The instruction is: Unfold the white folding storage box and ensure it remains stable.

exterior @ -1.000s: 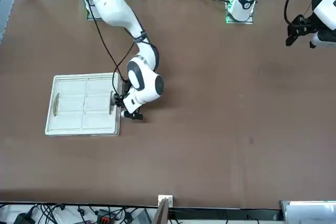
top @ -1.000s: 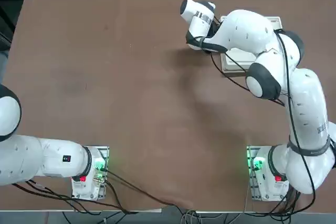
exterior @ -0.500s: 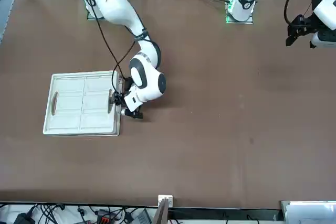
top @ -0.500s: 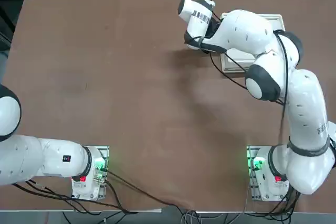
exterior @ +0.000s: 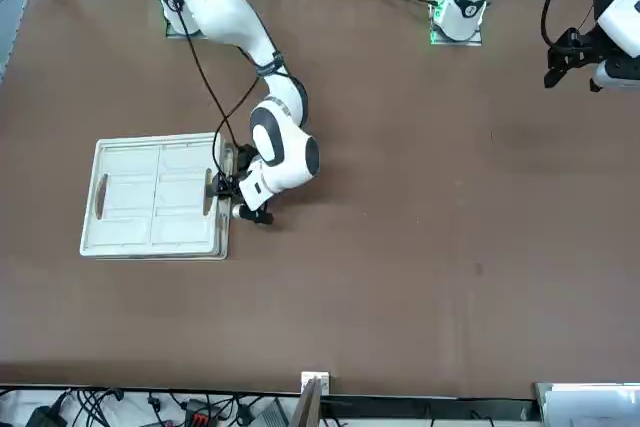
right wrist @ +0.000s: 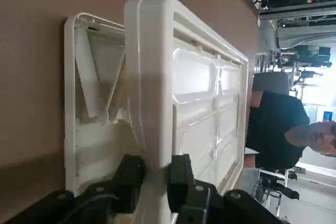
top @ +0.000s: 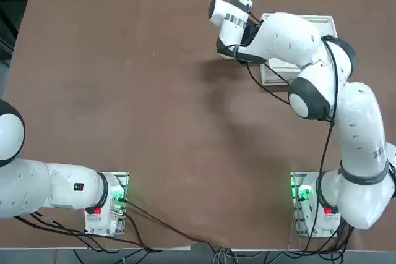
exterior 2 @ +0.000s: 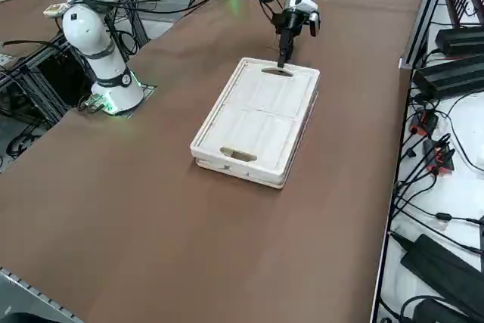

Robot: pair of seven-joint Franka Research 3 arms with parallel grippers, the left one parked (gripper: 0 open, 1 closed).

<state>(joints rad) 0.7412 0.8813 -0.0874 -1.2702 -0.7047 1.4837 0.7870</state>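
Note:
The white folding storage box [exterior: 155,209] lies collapsed flat on the brown table, on the robot's right side and far from its base. My right gripper [exterior: 222,187] holds the short side that faces the table's middle, beside an oval handle hole. In the wrist view the two black fingers [right wrist: 128,174] pinch the thick rim [right wrist: 152,77], which stands raised off the base below it, with folded wall panels showing in the gap. The side view shows the gripper [exterior 2: 283,62] pointing down onto that end of the box [exterior 2: 257,119]. From above, the arm covers most of the box [top: 271,73].
A person in a black shirt [right wrist: 278,129] sits beyond the table's edge. Black power units and cables [exterior 2: 454,51] lie past the table's far edge. Brown tabletop [exterior: 450,207] stretches wide to the robot's left of the box.
The rim end in the gripper and the wrist have risen a little. The grip has stayed the same.

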